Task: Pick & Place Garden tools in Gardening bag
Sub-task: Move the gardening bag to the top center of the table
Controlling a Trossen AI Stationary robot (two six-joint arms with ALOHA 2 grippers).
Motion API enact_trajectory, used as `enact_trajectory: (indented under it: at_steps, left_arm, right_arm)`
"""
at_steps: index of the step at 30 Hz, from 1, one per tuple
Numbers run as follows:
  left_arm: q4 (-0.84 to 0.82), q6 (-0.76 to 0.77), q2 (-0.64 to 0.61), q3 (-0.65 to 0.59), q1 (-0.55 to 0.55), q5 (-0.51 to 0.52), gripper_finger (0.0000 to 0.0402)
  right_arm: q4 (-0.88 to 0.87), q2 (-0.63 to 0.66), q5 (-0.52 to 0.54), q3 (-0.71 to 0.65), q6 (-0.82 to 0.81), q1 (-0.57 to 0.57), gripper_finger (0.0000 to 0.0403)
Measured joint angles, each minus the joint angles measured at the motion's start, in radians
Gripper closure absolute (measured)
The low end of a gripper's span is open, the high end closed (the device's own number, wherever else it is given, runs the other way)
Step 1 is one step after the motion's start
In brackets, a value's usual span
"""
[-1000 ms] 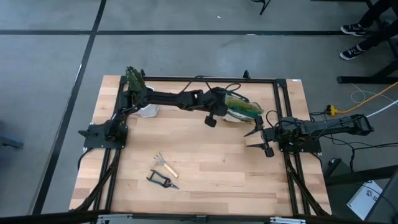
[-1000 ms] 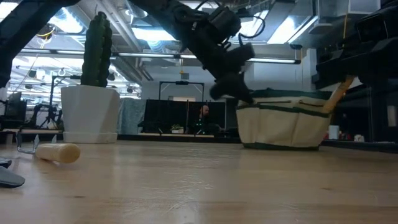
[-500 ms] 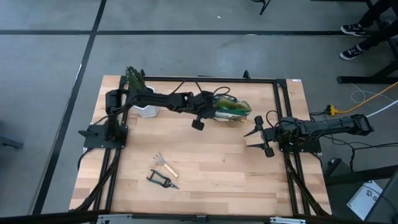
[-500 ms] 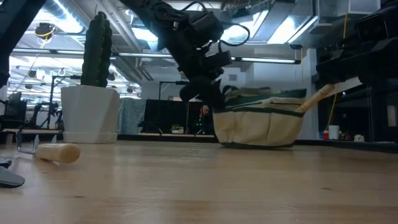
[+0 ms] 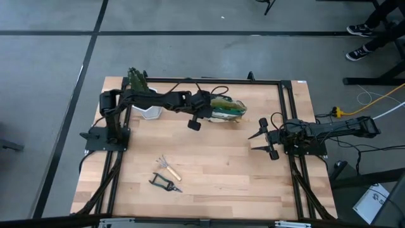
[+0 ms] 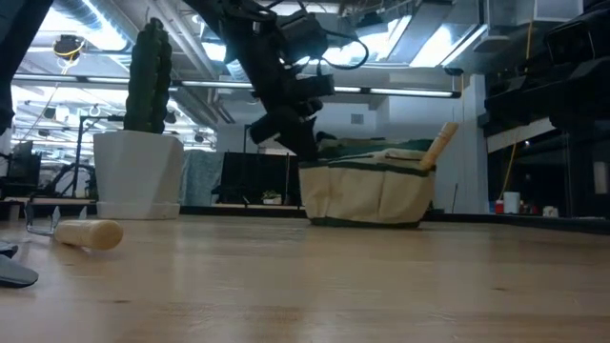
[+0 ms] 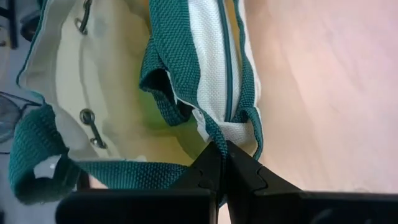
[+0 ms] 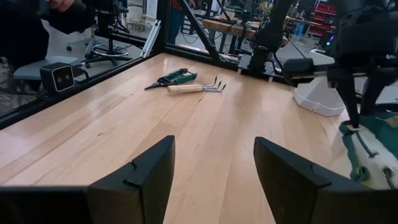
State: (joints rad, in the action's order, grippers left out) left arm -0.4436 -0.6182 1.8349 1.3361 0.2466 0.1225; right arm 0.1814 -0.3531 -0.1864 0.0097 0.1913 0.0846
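Note:
The tan gardening bag (image 5: 228, 111) with green trim stands on its base at the table's far middle. A wooden handle (image 6: 438, 145) sticks up out of its right end. My left gripper (image 5: 205, 114) is shut on the bag's left end; it also shows in the low view (image 6: 291, 138). The wooden-handled claw rake (image 5: 168, 167) and the green-handled shears (image 5: 164, 184) lie flat near the table's near left. My right gripper (image 5: 256, 142) is open and empty, right of the bag, above the table. My left gripper pinches the bag's green-trimmed rim (image 7: 214, 134) at the bag's left end between its two shut fingers. The fingers slant down from the table's left side. The bag stands upright with its base (image 6: 367, 221) on the table.
A white pot (image 5: 150, 113) with a green cactus-like plant (image 6: 151, 76) stands at the far left, close behind my left arm. Bare wood lies between the bag and the two tools. Black frame rails (image 5: 288, 114) run along the table's edges.
My left gripper has gone toward the table's left edge, staying shut on the bag's rim. The bag has slid along the table with it, upright, away from my right gripper, which has kept still.

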Motion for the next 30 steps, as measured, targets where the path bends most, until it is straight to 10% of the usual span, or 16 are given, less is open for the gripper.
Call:
enact_trajectory:
  at_steps: [30]
  left_arm:
    - [-0.14,0.088,-0.078,0.001,0.003,-0.073,0.0312]
  right_arm:
    - [0.0,0.0,0.001,0.0,0.0,0.0,0.0184]
